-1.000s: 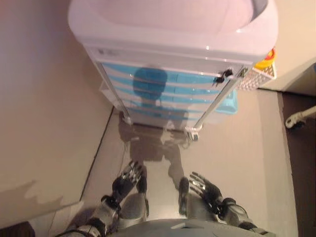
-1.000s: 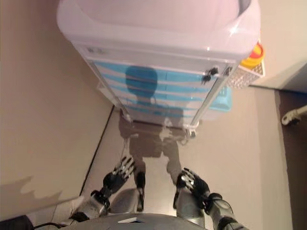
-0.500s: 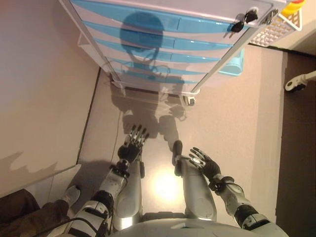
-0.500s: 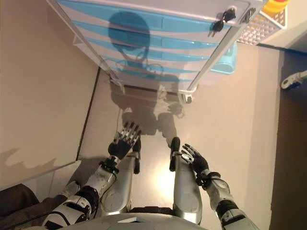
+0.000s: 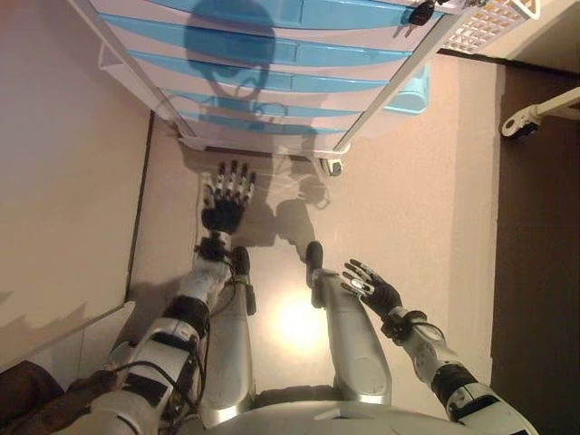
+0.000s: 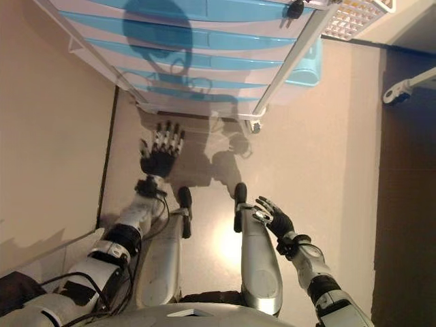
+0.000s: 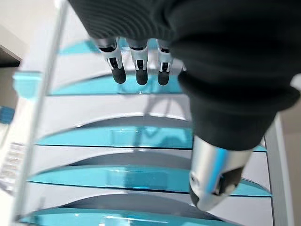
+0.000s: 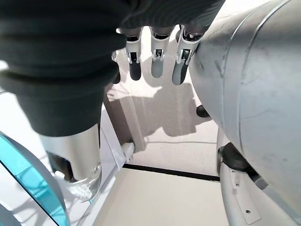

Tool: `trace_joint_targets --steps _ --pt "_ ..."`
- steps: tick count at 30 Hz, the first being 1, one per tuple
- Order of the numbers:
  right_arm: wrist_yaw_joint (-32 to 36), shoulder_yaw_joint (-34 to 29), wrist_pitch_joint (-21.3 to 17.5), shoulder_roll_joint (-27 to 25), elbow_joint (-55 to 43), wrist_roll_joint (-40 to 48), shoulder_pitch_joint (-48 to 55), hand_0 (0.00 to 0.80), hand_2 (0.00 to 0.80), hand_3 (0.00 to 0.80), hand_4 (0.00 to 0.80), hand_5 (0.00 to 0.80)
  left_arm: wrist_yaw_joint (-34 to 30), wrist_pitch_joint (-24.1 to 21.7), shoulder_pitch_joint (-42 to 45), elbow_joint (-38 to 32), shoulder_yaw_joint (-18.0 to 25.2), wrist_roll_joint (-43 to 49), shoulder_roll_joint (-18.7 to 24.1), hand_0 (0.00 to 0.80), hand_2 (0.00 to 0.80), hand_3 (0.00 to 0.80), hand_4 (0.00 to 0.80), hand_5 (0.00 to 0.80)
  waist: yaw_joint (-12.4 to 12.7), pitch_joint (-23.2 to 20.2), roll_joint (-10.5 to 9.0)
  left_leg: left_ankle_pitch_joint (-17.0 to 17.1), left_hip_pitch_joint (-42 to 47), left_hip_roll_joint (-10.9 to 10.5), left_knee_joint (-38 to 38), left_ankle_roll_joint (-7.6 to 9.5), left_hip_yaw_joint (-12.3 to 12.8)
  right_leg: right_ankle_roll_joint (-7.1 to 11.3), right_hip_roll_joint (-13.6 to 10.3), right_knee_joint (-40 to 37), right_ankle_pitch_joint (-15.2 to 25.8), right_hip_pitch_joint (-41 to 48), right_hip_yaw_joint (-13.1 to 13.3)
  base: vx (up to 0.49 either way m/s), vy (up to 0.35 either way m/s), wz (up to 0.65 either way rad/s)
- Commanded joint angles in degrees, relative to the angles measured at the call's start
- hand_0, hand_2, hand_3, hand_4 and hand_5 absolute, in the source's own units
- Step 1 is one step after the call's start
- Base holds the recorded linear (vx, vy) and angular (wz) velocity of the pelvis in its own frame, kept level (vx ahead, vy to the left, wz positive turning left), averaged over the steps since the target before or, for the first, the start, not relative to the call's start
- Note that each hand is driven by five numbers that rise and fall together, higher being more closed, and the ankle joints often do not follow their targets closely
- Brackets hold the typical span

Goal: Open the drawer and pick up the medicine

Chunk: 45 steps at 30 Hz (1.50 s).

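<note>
Both hands are open and hold nothing: the left hand (image 5: 225, 198) reaches with straight fingers toward the foot of the drawer cart (image 5: 272, 54), not touching it, while the right hand (image 5: 370, 288) hangs low, well apart. All blue-fronted drawers (image 7: 155, 136) are shut, with no medicine in sight.

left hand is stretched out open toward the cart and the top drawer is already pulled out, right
Not quite. The left hand is open and stretched toward the cart, but no drawer is pulled out: the left wrist view shows the drawers all shut, flush in a stack. The right hand hangs open, lower.
</note>
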Motion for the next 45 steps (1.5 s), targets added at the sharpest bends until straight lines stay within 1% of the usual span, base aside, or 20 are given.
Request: trace_joint_targets --steps 1,3,7,14,22,24,29,36,42,45 --pt "0.75 4.83 1.76 -1.94 -1.99 0.28 5.63 0.000 0.000 0.000 0.000 0.000 1.84 0.11 -2.92 -4.22 2.56 -3.11 1.01 0.000 0.000 0.000 0.000 0.000 -1.07 -0.96 -0.19 -0.58 -2.91 -1.27 2.43 1.00 0.01 1.90 0.51 0.39 3.04 -1.74 -0.52 0.015 -0.007 -0.07" --pt "0.83 5.82 1.51 -2.23 -2.28 0.75 5.98 0.000 0.000 0.000 0.000 0.000 4.05 -0.74 -7.02 -3.40 2.80 -4.26 3.27 0.000 0.000 0.000 0.000 0.000 -1.65 -0.96 -0.65 -0.73 -3.23 -0.95 2.66 0.84 0.42 1.83 0.48 -0.28 3.43 -1.82 -0.45 0.015 -0.012 -0.06" --pt "1.30 7.04 0.52 -2.42 -2.09 1.28 6.30 0.000 0.000 0.000 0.000 0.000 6.36 -2.02 -12.27 -2.72 2.58 -4.95 5.79 0.000 0.000 0.000 0.000 0.000 -2.29 -0.96 -1.19 -0.98 -3.62 -0.58 2.79 0.70 0.93 1.77 0.44 -1.34 3.86 -1.80 -0.41 0.003 -0.013 -0.03" --pt "1.64 8.61 -0.84 -2.41 -1.71 2.59 6.63 0.000 0.000 0.000 0.000 0.000 10.87 -4.41 -18.48 -3.35 1.80 -3.47 8.16 0.000 0.000 0.000 0.000 0.000 -2.94 -0.95 -1.85 -1.26 -4.27 -0.21 2.88 0.49 1.49 1.49 0.57 -2.92 4.54 -1.74 -0.43 -0.001 -0.012 0.00" --pt "2.31 9.53 -1.22 -2.59 -1.40 3.70 6.79 0.000 0.000 0.000 0.000 0.000 15.32 -5.49 -23.99 -3.70 0.52 -2.67 10.67 0.000 0.000 0.000 0.000 0.000 -3.31 -0.95 -2.34 -1.50 -4.45 0.14 2.86 0.28 1.94 1.42 0.62 -4.27 5.04 -1.23 -0.38 0.000 0.000 0.00" --pt "2.34 9.88 -1.46 -2.52 -1.07 4.14 6.62 0.000 0.000 0.000 0.000 0.000 15.47 -5.73 -25.31 -3.44 0.22 -2.73 11.09 0.000 0.000 0.000 0.000 0.000 -3.33 -0.95 -2.39 -1.43 -4.37 0.31 2.68 0.18 2.08 1.40 0.57 -4.67 5.15 -0.96 -0.49 0.000 0.000 0.00" --pt "2.68 10.42 -1.89 -2.59 -0.87 4.87 6.49 0.000 0.000 0.000 0.000 0.000 15.98 -7.16 -27.53 -4.42 -0.40 -2.96 11.79 0.000 0.000 0.000 0.000 0.000 -3.37 -0.95 -2.69 -1.67 -4.46 0.40 2.86 0.11 2.16 1.36 0.67 -5.19 5.32 -0.66 -0.46 -0.003 -0.017 0.02" --pt "2.98 10.71 -2.16 -2.25 -0.61 5.13 6.50 0.000 0.000 0.000 0.000 0.000 17.12 -7.59 -28.23 -5.97 -1.15 -1.09 11.96 0.000 0.000 0.000 0.000 0.000 -3.16 -0.95 -2.81 -1.28 -4.06 0.26 1.88 0.03 2.20 1.38 0.68 -6.32 5.68 0.13 -0.77 -0.001 -0.005 0.00" --pt "3.14 10.84 -1.79 -2.33 0.12 5.62 5.80 0.000 0.000 0.000 0.000 0.000 16.74 -5.16 -27.60 -4.46 -1.83 0.57 12.02 0.000 0.000 0.000 0.000 0.000 -2.86 -0.95 -2.70 -1.09 -3.70 0.26 1.40 -0.17 2.15 1.37 0.68 -6.92 5.65 0.84 -1.11 0.000 0.000 0.00" --pt "3.30 10.71 -1.32 -2.21 0.33 5.52 5.53 0.000 0.000 0.000 0.000 0.000 16.30 -3.52 -26.04 -3.45 -2.27 1.66 11.32 0.000 0.000 0.000 0.000 0.000 -2.66 -0.95 -2.71 -0.91 -3.60 0.22 1.19 -0.21 1.90 1.46 0.69 -7.10 5.70 1.10 -1.30 0.000 0.000 0.00"
